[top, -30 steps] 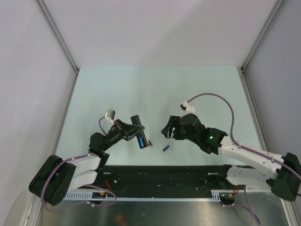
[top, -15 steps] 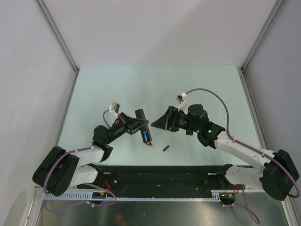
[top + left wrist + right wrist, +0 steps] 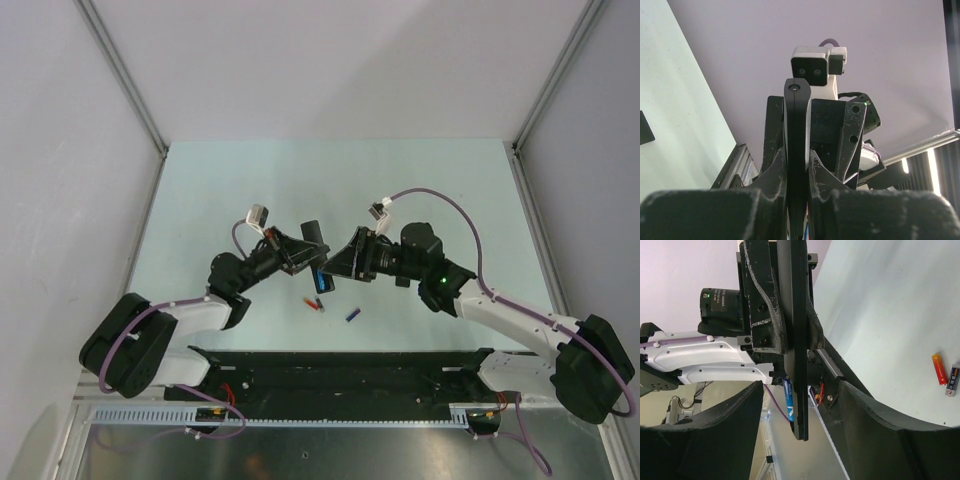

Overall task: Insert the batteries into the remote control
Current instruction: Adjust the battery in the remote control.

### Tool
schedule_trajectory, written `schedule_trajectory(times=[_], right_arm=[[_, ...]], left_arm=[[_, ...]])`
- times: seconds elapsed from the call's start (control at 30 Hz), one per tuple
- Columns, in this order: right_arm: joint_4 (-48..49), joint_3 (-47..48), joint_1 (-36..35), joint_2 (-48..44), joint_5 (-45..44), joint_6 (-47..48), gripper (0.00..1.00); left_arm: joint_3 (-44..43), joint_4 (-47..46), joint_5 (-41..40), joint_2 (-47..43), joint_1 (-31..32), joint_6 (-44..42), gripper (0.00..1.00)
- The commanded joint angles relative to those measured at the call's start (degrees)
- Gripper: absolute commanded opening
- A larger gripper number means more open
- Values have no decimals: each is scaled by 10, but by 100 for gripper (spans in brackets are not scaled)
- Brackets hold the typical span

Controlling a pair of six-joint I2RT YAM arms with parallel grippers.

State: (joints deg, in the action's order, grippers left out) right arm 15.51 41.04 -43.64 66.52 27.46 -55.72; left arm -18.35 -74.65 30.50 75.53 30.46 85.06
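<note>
At centre — remote control [image 3: 314,236] shifted rightward.

slim black plastic remote bar [image 3: 799,400] edge-on from 12 to 6, left gripper [image 3: 794,342] pinching it up top, blue battery cylinder [image 3: 788,400] tucked alongside, right gripper [image 3: 799,450] spread wide at 7 and 5, little orange cylinder [image 3: 939,368] and small black-and-grey cylinder [image 3: 953,380] side by side on pale green table [image 3: 890,315] at 3
</note>
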Motion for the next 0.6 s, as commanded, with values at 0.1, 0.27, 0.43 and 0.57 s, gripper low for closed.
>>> schedule_trajectory(times=[0.1, 0.27, 0.43, 0.57], right_arm=[[65, -22, 15, -2, 11, -40, 65], [79, -23, 15, 9, 8, -58, 65], [110, -27, 16, 15, 8, -83, 65], [109, -27, 13, 20, 7, -100, 64]], left_arm=[[-24, -73, -4, -7, 5, -6, 0], [-27, -73, -5, -10, 6, -7, 0], [-27, -73, -6, -9, 6, -10, 0], [-29, -73, -12, -8, 6, -12, 0]])
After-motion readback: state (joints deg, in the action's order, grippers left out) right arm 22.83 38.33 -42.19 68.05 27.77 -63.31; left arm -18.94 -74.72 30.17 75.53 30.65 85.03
